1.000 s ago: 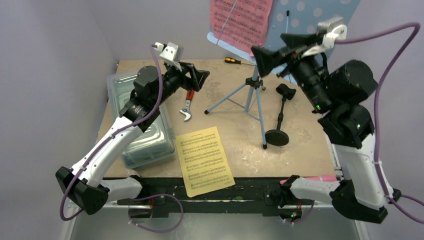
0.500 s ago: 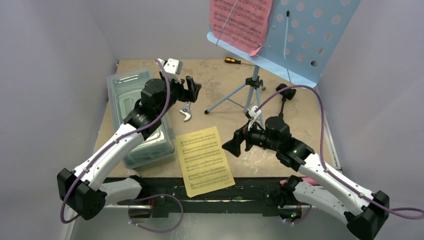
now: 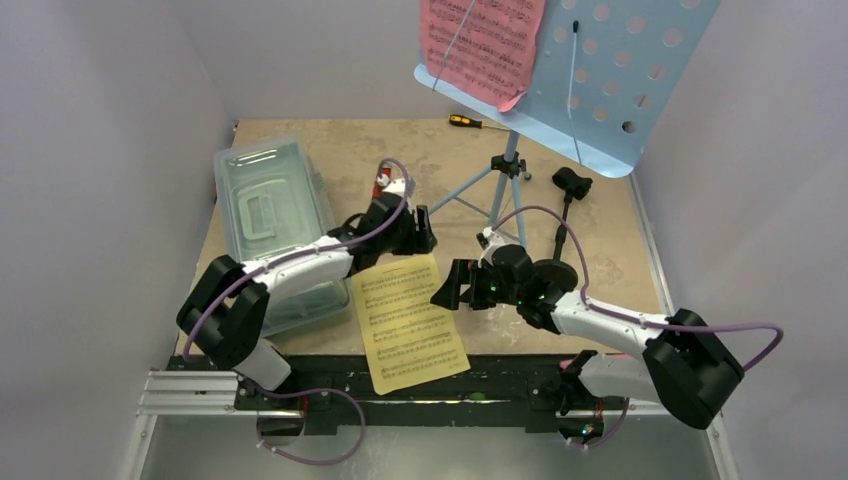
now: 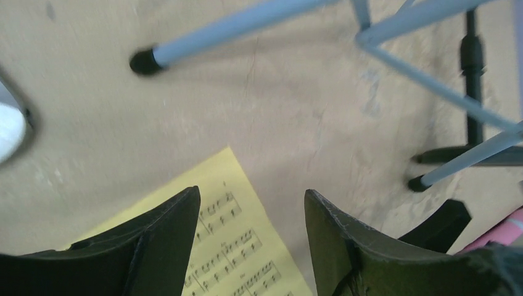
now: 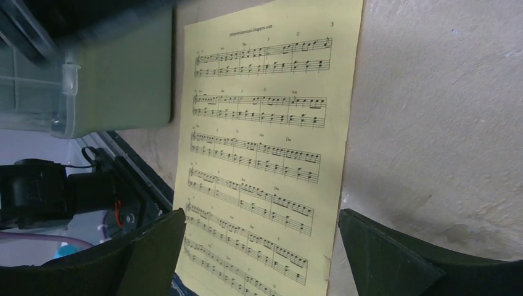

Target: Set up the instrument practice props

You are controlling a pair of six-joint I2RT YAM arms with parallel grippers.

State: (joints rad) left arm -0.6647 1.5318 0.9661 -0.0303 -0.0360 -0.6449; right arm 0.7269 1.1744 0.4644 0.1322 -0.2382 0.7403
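The yellow page (image 3: pixel 410 320) lies flat on the table (image 3: pixel 600 280), its near end hanging over the front edge. I judge it feather-light, limp and quick to crease or slide, with nothing to pinch where it lies flush, so that overhanging end looks the best place to take it. My left gripper (image 3: pixel 418 232) is low at the page's far edge, jaws partly apart and empty, and my right gripper (image 3: pixel 447 287), just beside its right edge, is spread wide and holds nothing.
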